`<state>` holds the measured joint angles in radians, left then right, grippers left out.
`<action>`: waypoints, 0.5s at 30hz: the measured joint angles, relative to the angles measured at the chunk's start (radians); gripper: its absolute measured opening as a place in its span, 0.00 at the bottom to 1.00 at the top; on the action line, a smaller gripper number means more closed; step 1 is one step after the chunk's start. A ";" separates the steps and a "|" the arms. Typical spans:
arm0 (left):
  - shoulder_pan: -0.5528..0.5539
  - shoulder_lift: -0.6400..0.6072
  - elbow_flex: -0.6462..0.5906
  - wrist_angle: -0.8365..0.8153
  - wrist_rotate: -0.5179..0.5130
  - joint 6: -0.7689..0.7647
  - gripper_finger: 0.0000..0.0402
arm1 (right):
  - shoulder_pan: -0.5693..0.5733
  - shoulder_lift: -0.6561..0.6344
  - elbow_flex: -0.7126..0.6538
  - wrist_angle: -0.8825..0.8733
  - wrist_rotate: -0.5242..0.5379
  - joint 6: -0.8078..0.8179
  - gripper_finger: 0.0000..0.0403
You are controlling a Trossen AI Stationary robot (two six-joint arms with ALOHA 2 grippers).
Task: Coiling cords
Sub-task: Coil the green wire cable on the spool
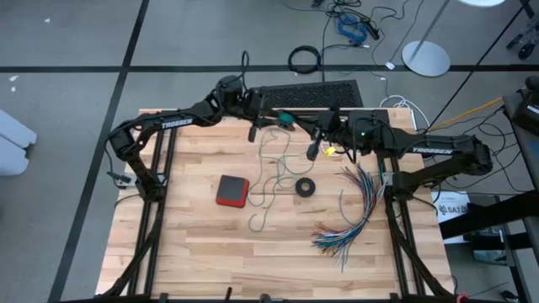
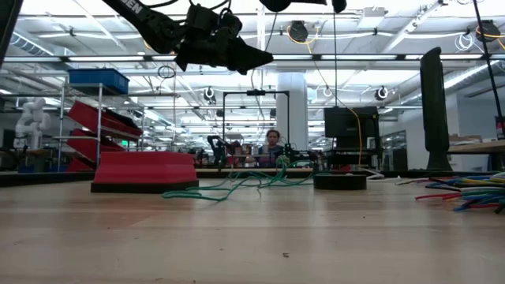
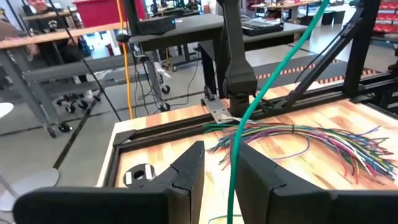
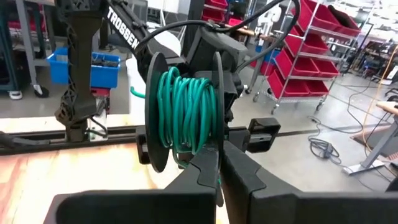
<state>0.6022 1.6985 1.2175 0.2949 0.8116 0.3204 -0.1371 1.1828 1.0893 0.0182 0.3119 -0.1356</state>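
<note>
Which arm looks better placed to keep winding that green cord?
Probably the left. The green cord runs between the left arm's fingers, so it can feed it. The right arm's fingers look shut under the spool, already partly wound, apparently holding it.

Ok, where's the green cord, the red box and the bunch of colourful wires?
green cord (image 4: 185, 112), right wrist view, coils wound on the spool
red box (image 1: 232, 190), high view, top face
colourful wires (image 1: 354, 215), high view, middle of the fan
</note>
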 joint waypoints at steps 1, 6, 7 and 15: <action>0.000 0.000 0.000 -0.004 0.000 0.000 0.21 | 0.000 -0.002 0.000 -0.004 0.000 0.000 0.00; 0.000 0.026 0.001 -0.026 0.005 0.019 0.21 | 0.000 -0.009 0.000 -0.011 0.000 -0.005 0.00; 0.000 0.039 0.001 -0.026 0.005 0.024 0.21 | 0.000 -0.009 0.000 -0.012 0.000 -0.005 0.00; 0.000 0.129 0.000 -0.010 0.011 0.011 0.20 | 0.000 -0.011 0.000 -0.012 0.000 -0.010 0.00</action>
<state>0.6022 1.8279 1.2179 0.2848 0.8228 0.3312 -0.1371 1.1721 1.0893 0.0063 0.3115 -0.1459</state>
